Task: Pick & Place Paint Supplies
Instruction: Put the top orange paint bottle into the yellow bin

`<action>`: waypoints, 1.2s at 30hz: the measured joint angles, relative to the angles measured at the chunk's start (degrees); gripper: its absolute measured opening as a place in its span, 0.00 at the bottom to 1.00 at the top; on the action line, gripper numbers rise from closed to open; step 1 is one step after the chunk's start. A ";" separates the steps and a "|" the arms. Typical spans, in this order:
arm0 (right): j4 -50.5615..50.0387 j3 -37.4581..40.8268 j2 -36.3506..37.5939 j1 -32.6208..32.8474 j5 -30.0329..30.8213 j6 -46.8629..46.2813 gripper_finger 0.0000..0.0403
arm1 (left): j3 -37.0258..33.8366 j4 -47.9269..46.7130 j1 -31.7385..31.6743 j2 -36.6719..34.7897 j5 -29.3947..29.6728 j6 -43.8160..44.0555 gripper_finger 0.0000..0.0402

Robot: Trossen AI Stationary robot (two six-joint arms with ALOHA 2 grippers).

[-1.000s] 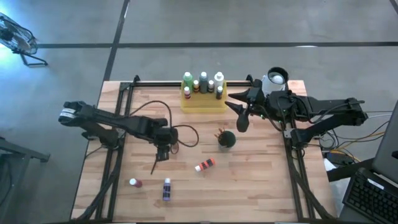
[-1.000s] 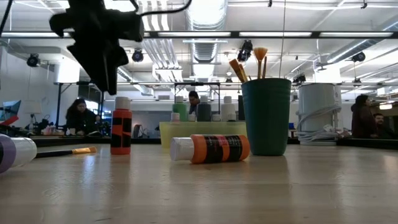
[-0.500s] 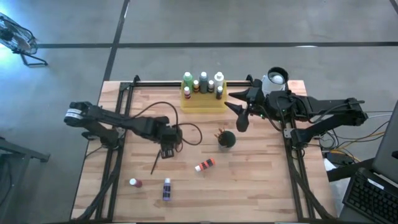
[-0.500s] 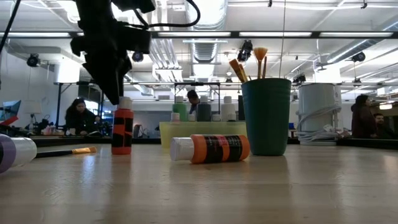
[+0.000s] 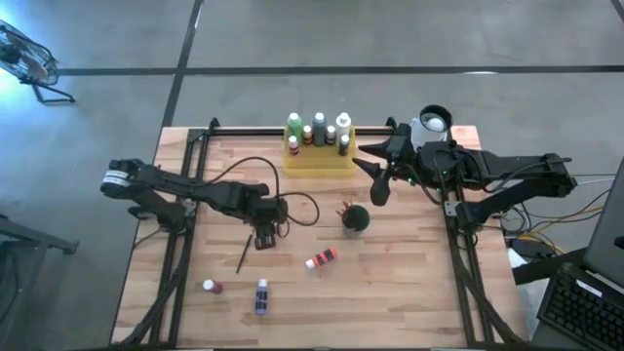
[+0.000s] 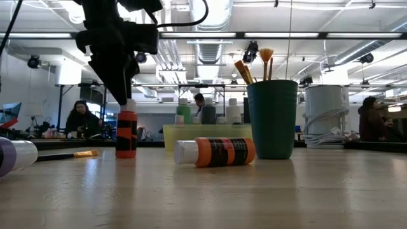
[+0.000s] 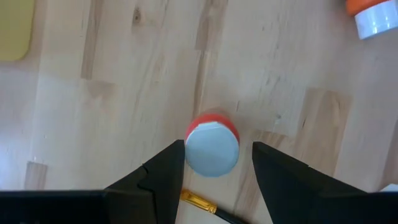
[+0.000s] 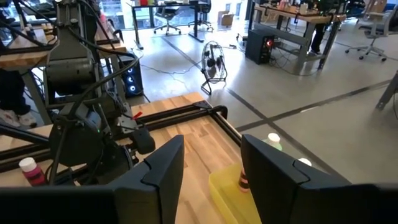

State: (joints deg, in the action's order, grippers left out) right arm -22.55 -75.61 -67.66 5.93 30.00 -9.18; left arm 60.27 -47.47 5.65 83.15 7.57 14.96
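An upright orange bottle with a white cap (image 6: 126, 132) stands on its base on the table. Its cap (image 7: 212, 149) shows between the fingers in the left wrist view. My left gripper (image 5: 265, 237) hangs open right over it, pointing down, one finger on each side of the cap with a gap on the right side only. In the low view the fingertips (image 6: 122, 95) are just above the cap. The arm hides this bottle in the high view. My right gripper (image 5: 378, 185) is open and empty, held above the table between the yellow tray (image 5: 319, 159) and the green cup (image 5: 356, 217).
The tray holds several bottles. The cup holds brushes. An orange bottle (image 5: 321, 258) lies on its side mid-table. A red bottle (image 5: 211, 287) and a purple one (image 5: 261, 295) sit near the front left. A brush (image 5: 244, 255) lies beside my left gripper.
My left gripper has moved a little toward the table's right edge and down, and now stands over the upright orange bottle's cap. The bottle has not moved.
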 joint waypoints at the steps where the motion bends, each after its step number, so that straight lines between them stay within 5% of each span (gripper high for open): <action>1: 0.00 0.00 0.00 0.00 -0.02 0.14 0.38 | -0.01 0.12 0.00 0.00 -0.01 0.02 0.48; 20: -0.04 0.02 0.00 0.04 -0.02 -0.90 0.45 | -0.61 2.97 -1.12 0.00 -1.17 0.15 0.48; 36: -1.18 0.04 0.00 0.04 -0.02 -1.20 0.35 | -0.63 3.11 -2.21 3.31 -3.61 0.13 0.48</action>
State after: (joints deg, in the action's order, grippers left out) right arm -23.72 -75.57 -67.66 5.98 29.98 -10.38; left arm 59.64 -44.36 3.44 86.46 3.97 15.09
